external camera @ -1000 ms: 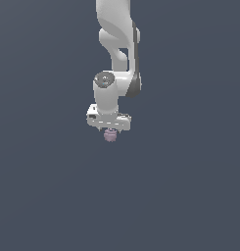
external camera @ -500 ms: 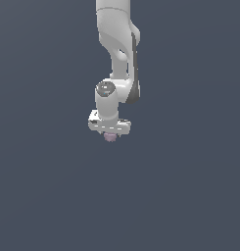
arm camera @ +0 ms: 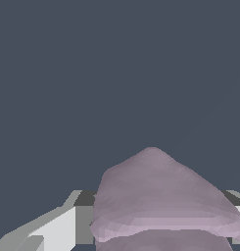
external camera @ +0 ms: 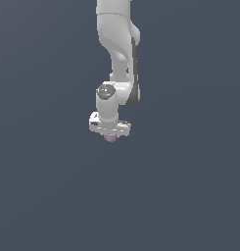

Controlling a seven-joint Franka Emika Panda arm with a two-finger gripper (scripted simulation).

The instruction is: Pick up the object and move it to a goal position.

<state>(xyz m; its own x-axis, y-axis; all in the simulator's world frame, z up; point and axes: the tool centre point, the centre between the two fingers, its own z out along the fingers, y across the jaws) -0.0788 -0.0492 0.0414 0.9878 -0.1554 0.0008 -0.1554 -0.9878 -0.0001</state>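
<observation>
Scene: plain dark slate-blue backdrop fills both views; no surface edge or horizon to be made out
Arm point(external camera: 119, 54): white Panda w/ dark joint bands; enters at top centre of the exterior view, runs down to just above frame centre; wrist bends toward the exterior view's left, round grey cap facing the cam
Gripper point(external camera: 109, 132): white hand w/ wide crossbar, just above frame centre in ext. view, pointing straight down; fingers mostly hidden under the crossbar; jaws drawn in narrow, clamped onto the object
Object point(external camera: 110, 138): tiny pale pink-lilac nub; pokes out just below the crossbar, centre of ext. view, touching the hand; far narrower than the hand; only its lower end shows there
Object, wrist view point(arm camera: 163, 201): looms large in the lower centre-right of that frame; faceted, lumpy lilac mass rising to a blunt peak; lighter band across its lower part; cut off by the frame's bottom edge
Finger point(arm camera: 55, 230): white/grey slab at lower left of the wrist frame, right against the object's side; dark pad strip between them; sliver of 2nd finger at far lower right, mostly hidden behind the object
Support: only plain floor under the object in either view; it still rests there, backdrop all round
</observation>
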